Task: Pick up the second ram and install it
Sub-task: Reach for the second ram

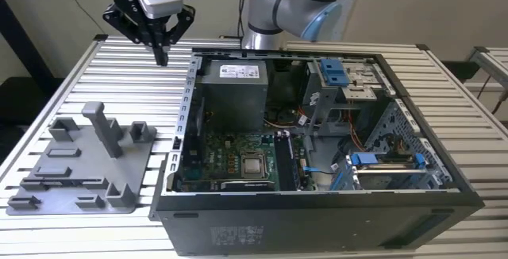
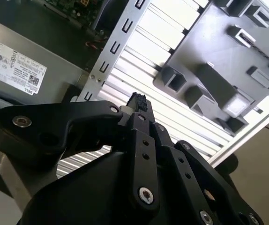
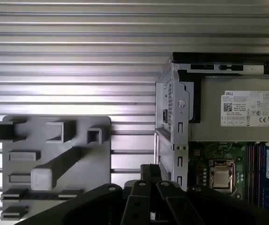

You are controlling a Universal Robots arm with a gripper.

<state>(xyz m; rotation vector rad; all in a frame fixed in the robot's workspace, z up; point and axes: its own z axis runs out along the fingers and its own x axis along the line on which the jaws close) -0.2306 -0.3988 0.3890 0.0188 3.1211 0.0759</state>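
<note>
Closest to both wrist cameras are the black links of the gripper (image 3: 149, 172), its fingers (image 1: 162, 53) pressed together tip to tip and pointing down at the slatted table (image 1: 119, 86). On the exterior view's left lies the grey tray (image 1: 87, 164) with upright posts; the gripper hangs beyond it, near the far corner of the open computer case (image 1: 317, 223). The first wrist view looks straight down on the tray, the case wall and the processor socket (image 3: 220, 174). The second wrist view adds the power supply (image 2: 26, 70) with its label. The second ram (image 3: 265, 174) appears seated in its holder on the grey tray, long axis running toward the case. Blue-latched drive bays (image 1: 337, 74) sit toward the exterior view's right.
</note>
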